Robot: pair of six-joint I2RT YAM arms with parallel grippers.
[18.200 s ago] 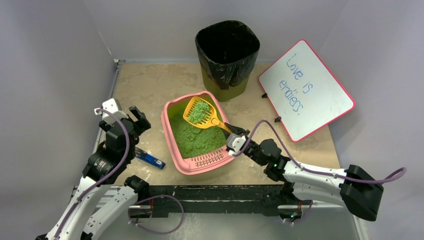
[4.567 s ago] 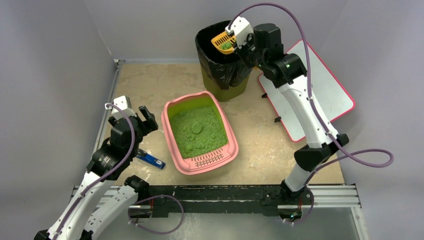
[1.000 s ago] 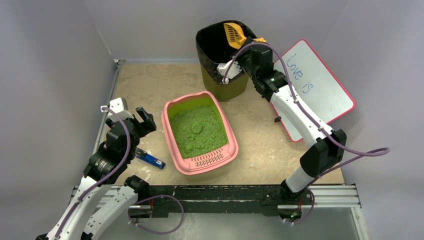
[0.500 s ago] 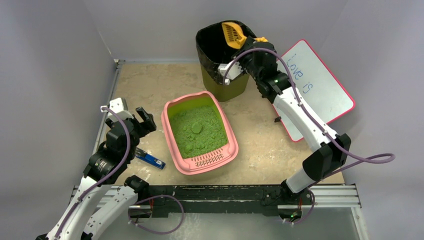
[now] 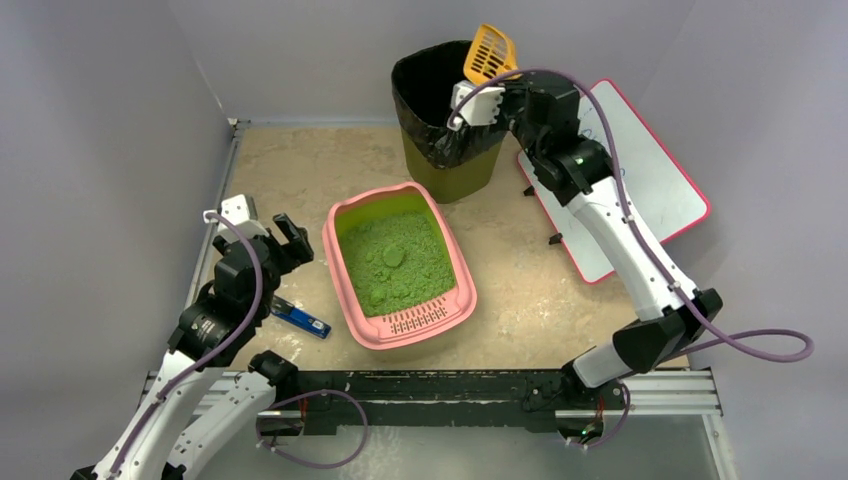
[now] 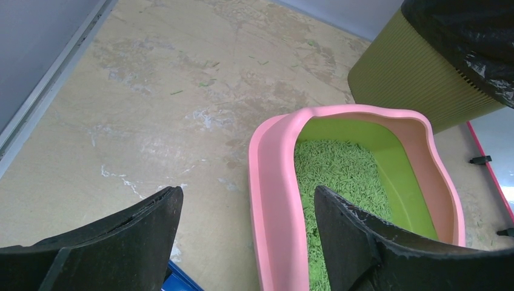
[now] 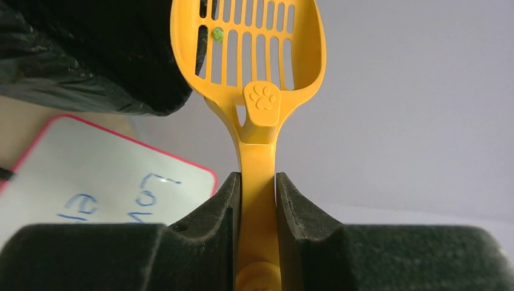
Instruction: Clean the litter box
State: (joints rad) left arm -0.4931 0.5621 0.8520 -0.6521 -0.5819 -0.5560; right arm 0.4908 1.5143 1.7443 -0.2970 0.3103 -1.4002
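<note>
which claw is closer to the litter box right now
Left. The left claw hovers open beside the litter box, at its left rim; the right claw is far away, raised by the bin, shut on the scoop.

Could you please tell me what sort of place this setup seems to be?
Probably a robotics lab test cell, not a home: plain grey walls box in a table, a black mounting rail runs along its near edge, and a litter box, lined bin and whiteboard look like staged props.
</note>
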